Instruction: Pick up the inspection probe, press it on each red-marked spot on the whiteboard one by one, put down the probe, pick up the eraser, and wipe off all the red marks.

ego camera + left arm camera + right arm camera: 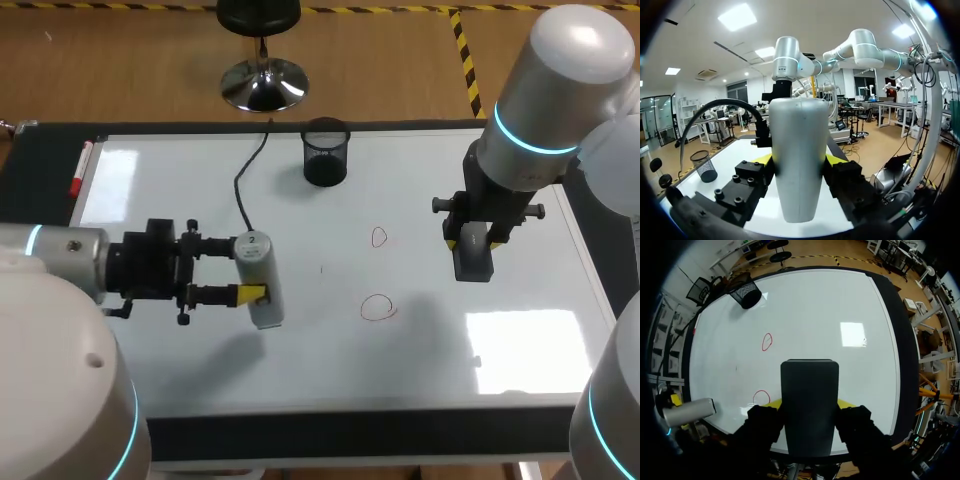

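Closest to you, filling the right wrist view, is the dark grey eraser. Your right gripper has it clamped, with a yellow-tipped finger pressed to each long side. From above, that gripper points down at the whiteboard with the eraser at its tip. The eraser does not touch the surface.

Take the black mesh cup as your marker; it stands on the far part of the board. The eraser is well to the cup's right and nearer to you.

Your left gripper sits to the cup's left and nearer to you. Its fingers are spread around the silver inspection probe and grip it from both sides. The probe stands upright between the fingers, with its labelled round end facing up. Its shadow falls on the board apart from it. A black cable runs from that end, past the cup's left side, to the board's far edge.

Both red marks are thin open loops between the two grippers. The smaller loop lies to the cup's right and toward you. The larger loop lies farther from the cup along the same line. In the right wrist view the larger one sits just beside the eraser's held end.

A red marker pen lies far to the cup's left, along the board's edge.
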`<state>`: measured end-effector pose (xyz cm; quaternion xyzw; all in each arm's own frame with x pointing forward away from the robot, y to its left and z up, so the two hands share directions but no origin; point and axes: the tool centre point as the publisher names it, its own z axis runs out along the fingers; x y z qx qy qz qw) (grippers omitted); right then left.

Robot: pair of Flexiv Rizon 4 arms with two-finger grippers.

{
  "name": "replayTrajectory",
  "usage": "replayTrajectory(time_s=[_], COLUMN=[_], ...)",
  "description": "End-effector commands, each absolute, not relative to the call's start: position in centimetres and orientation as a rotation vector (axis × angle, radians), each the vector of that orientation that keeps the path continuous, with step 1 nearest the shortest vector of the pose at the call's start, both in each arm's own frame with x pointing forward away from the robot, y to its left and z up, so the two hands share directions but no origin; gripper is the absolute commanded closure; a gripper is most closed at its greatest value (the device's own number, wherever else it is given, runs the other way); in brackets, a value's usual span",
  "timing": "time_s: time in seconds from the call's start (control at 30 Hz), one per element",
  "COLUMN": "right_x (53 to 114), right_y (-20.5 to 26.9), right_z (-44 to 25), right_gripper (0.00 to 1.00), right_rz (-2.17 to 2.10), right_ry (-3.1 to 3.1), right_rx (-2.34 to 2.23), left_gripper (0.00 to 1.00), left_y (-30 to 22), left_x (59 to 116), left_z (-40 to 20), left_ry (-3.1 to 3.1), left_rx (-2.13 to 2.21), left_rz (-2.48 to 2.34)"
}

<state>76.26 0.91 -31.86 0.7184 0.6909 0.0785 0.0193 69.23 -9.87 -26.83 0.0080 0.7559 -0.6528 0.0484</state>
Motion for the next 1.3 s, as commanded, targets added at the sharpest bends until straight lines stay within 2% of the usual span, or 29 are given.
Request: replayTrajectory(time_s=[0.03, 1.3], right_x=[76.23, 76.23], right_y=[0.8, 0.8], right_z=[-31.81, -31.81], right_gripper=[1.0, 1.0], right_rz=[0.246, 0.246], right_ry=[2.146, 2.146], right_rx=[2.229, 2.229], left_gripper=[1.0, 1.0], left_y=[-8.54, -7.72], left_x=[68.81, 69.14], left_z=[-26.15, -26.56], left_ry=[2.289, 2.284], left_rx=[0.012, 0.02], left_rz=[-1.978, -2.0])
